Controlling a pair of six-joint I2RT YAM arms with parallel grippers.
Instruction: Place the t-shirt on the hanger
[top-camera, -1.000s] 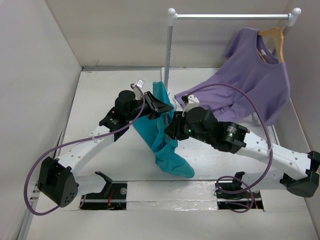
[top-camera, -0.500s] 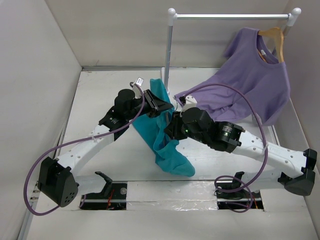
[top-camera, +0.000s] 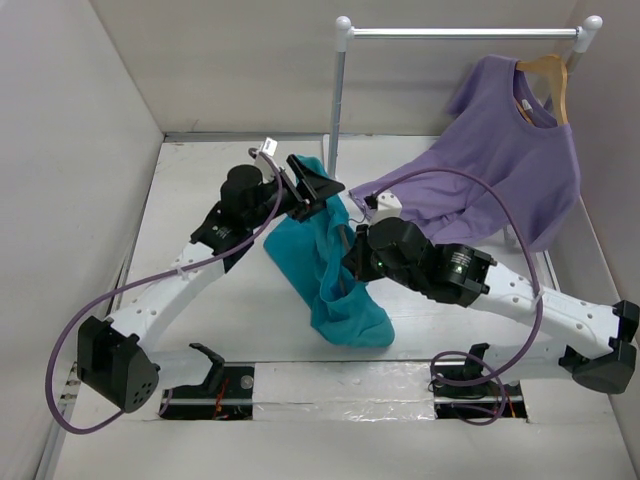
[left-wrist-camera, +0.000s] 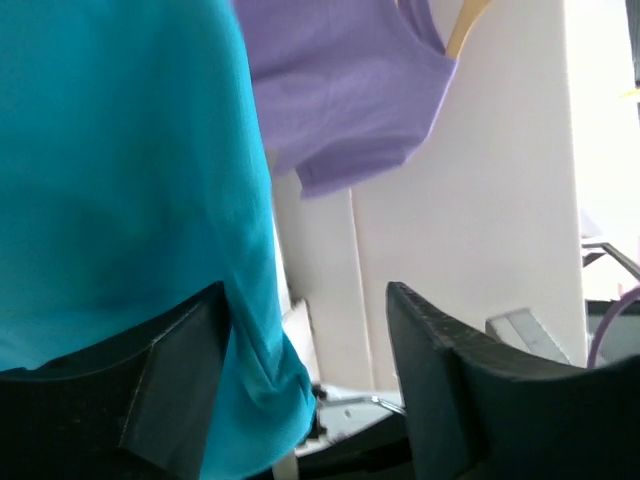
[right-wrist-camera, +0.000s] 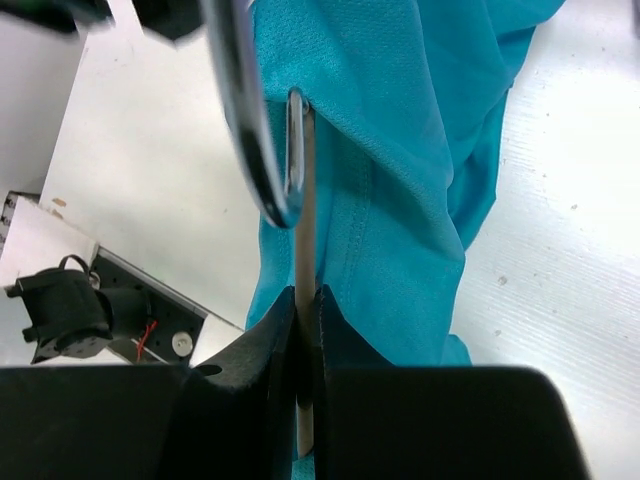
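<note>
T-shirt (top-camera: 335, 290) lengthwise far to near

White arms (top-camera: 165, 290) with black joints trail purple cables (top-camera: 50, 365).

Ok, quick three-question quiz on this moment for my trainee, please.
1. True or false: the right end effector is shut on the hanger.
2. What hangs on the wooden hanger at the rail? A) a purple t-shirt B) a towel C) nothing
3. Fill in: the left end effector, beside the teal t-shirt, has its jaws ____.
Key: 1 true; 2 A; 3 apart.
</note>
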